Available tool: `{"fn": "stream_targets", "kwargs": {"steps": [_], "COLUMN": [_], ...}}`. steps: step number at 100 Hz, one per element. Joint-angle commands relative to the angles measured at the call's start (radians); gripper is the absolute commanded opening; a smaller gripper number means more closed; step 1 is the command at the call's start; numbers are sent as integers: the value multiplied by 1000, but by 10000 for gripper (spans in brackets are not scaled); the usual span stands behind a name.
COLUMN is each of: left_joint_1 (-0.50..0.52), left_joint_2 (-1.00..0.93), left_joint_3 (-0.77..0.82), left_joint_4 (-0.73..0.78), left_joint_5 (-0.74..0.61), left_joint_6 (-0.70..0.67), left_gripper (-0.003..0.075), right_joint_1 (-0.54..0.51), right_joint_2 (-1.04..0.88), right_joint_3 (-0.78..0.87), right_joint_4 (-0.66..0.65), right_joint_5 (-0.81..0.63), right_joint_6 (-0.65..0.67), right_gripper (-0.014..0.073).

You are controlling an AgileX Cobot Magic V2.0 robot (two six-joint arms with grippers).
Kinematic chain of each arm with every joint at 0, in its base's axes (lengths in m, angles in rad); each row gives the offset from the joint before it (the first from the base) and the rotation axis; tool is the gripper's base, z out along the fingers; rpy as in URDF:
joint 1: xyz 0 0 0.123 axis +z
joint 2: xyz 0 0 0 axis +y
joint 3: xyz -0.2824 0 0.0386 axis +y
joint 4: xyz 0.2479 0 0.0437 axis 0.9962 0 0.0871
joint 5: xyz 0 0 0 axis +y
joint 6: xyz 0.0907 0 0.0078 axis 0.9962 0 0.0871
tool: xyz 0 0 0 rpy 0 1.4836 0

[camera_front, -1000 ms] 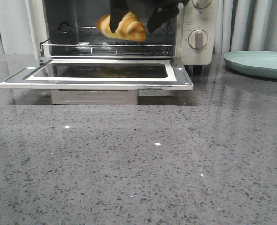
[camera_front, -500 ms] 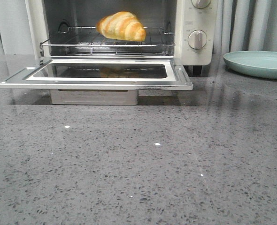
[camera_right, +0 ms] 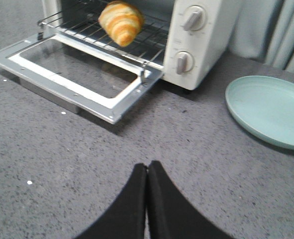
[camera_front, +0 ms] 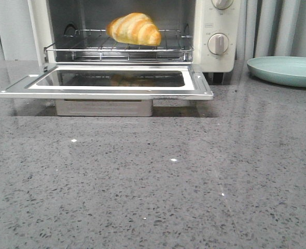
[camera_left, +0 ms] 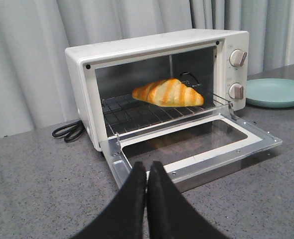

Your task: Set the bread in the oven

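The bread (camera_front: 135, 28), a golden-orange roll with pale stripes, lies on the wire rack (camera_front: 116, 44) inside the cream-white oven (camera_front: 218, 31); it also shows in the left wrist view (camera_left: 168, 93) and the right wrist view (camera_right: 120, 22). The oven's glass door (camera_front: 106, 83) hangs open and flat. My left gripper (camera_left: 147, 167) is shut and empty, in front of the door's edge. My right gripper (camera_right: 147, 167) is shut and empty over the grey counter, well back from the oven. Neither gripper shows in the front view.
A pale green plate (camera_front: 285, 70) sits on the counter to the right of the oven, also in the right wrist view (camera_right: 266, 109). A black cable (camera_left: 67, 132) lies coiled at the oven's left side. Grey curtains hang behind.
One second ago a black gripper was at the bread in the oven mouth. It withdrew out of the front view, leaving the bread on the rack. Only the arm has moved since half a second ago.
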Motion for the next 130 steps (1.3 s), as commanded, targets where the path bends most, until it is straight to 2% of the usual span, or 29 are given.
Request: {"fn": "stream_targets", "kwargs": {"steps": [1, 29, 97, 114, 130], "left_joint_1": [4, 4, 4, 63, 148], "left_joint_2": [11, 11, 9, -31, -70], "left_joint_3": [-22, -22, 14, 172, 397], "left_joint_4": [-1, -3, -13, 2, -74], "left_joint_5": [-77, -77, -82, -224, -426], "left_joint_6": [-11, -11, -11, 79, 32], "left_gripper": [-22, -21, -21, -21, -21], "right_joint_1": [-9, -9, -9, -9, -9], "right_joint_2": [-67, -302, -291, -291, -291], "right_joint_3": [13, 60, 67, 67, 67], "right_joint_4": [-23, -90, -81, -81, -81], "right_joint_5": [-94, -144, -134, -134, -134], "right_joint_6": [6, 6, 6, 6, 6], "right_gripper": [-48, -48, -48, -48, -48]}}
